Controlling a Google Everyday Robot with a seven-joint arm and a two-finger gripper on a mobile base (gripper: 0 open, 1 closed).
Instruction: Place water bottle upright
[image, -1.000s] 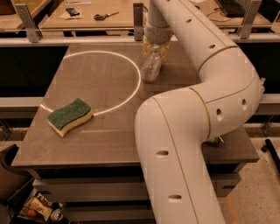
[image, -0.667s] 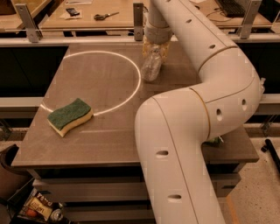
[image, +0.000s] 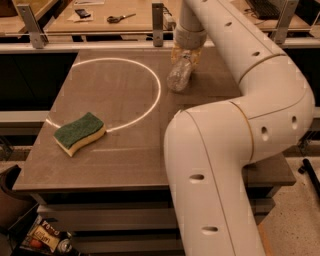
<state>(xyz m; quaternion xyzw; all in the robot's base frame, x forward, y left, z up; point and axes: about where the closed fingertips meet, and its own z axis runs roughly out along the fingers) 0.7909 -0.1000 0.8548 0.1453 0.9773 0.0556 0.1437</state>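
Fingers (image: 176, 53) of the gripper (image: 185, 56) pinch the top of the water bottle (image: 179, 76) at upper centre of the frame. You see it leaning just over the desk (image: 125, 150), barely shifted from a second ago, so it likely still needs standing upright.

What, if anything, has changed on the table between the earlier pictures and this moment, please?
The bottle has shifted slightly to the right with the pincer. The pincer is at the far side of the table, at the top end of the tilted bottle, which is just right of the white ring. The sponge lies at the near left where it was.
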